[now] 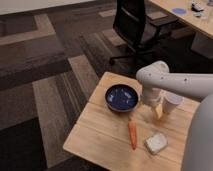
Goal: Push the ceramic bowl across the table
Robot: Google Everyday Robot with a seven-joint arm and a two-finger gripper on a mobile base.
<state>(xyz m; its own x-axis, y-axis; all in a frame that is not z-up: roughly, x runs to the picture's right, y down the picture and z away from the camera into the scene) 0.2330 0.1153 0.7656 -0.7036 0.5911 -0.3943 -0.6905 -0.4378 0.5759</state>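
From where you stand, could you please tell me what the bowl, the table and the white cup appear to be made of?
The ceramic bowl: dark navy with a glossy inside, probably glazed ceramic. The table: light wood with visible plank grain and a matte look. The white cup: plain white, paper or ceramic; I cannot tell which. The end effector hangs over the table between bowl and cup.

One bowl [121,97], one carrot [132,135], one hand [158,111] beside cup [171,103]
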